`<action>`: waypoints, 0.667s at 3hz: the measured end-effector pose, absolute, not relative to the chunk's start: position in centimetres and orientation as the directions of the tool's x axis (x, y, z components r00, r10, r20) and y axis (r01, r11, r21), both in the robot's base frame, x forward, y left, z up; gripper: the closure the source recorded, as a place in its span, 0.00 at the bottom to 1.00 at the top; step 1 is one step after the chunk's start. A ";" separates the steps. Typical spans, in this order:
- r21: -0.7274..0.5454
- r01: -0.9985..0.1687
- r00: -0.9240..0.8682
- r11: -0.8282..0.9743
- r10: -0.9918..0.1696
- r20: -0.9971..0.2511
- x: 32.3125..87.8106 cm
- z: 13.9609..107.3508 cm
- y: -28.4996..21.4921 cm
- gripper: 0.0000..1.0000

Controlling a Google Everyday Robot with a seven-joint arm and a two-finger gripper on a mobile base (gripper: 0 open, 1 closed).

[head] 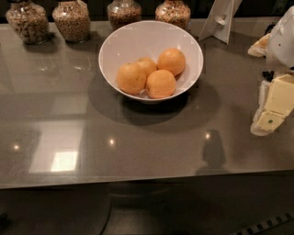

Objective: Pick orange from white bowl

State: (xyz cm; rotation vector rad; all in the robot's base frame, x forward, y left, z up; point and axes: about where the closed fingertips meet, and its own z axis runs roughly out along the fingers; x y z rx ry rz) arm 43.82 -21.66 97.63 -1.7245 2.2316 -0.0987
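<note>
Camera view: round orange [171, 61] in upright white bowl [120, 46], gripper [269, 114] at right edge

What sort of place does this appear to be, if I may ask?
Likely a kitchen or pantry: a polished grey countertop holds a white bowl of oranges, with glass jars of grain along the back. The tool hangs at the right edge, apart from the bowl.

Pincer [268, 120] hovers at far right

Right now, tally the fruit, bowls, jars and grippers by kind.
Wide glossy white bowl: 1
Round orange fruits inside it: 4
Glass jars of grain, back edge: 4
Cream gripper, far right, above counter: 1
Total: 10
</note>
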 end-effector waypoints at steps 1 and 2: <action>-0.246 -0.931 -0.221 0.270 -0.953 -0.207 43.8 97.6 -21.7 0.00; -0.296 -0.920 -0.180 0.257 -0.948 -0.263 45.5 97.7 -21.5 0.00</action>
